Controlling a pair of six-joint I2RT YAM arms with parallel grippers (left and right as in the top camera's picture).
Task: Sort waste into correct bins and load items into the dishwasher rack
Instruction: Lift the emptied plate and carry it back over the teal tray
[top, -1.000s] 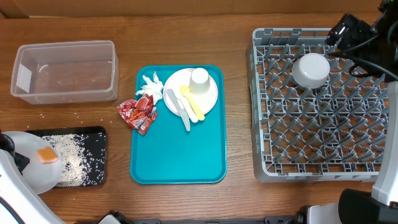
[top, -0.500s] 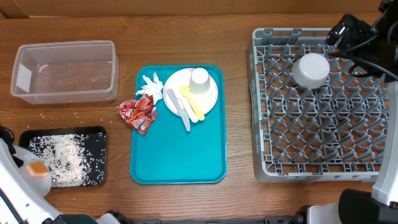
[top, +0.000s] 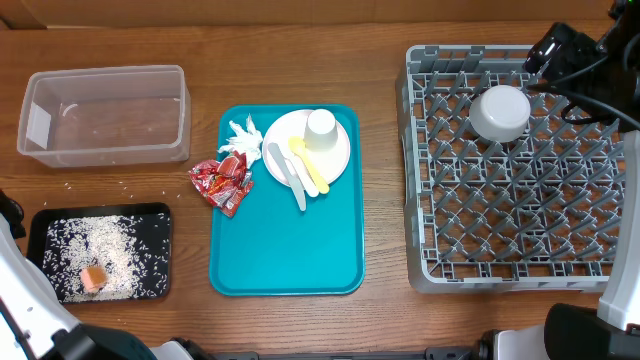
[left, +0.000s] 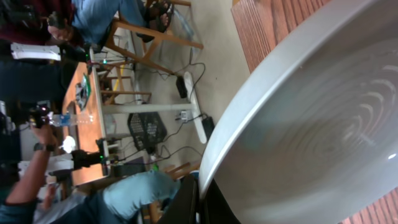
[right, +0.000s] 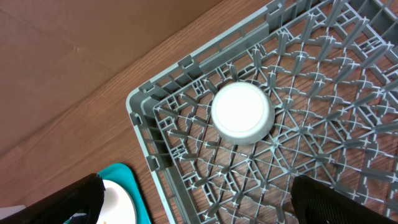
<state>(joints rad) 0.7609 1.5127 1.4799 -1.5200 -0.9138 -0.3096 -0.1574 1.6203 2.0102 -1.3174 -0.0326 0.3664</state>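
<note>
One claw (left: 198, 198) pinches a smooth round plate (left: 311, 124).

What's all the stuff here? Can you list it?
Tub: one, clear, back left.
Black tray: one, front left.
Rice: many grains, white, in black tray, some loose beside it.
Cube: one, orange, on rice.
Teal tray: one, middle.
Wrappers: bunch, red, at teal tray's left edge.
Napkin: one, white, beside wrappers.
Plate: one, white, on teal tray.
Cup: one, white, on plate.
Cutlery: several, white and yellow, on plate.
Rack: one, grey, right.
Bowl: one, white, upside down in rack.
Second plate: one, white, in left gripper.
Left gripper: shut on second plate.
Right gripper: open, above rack.
</note>
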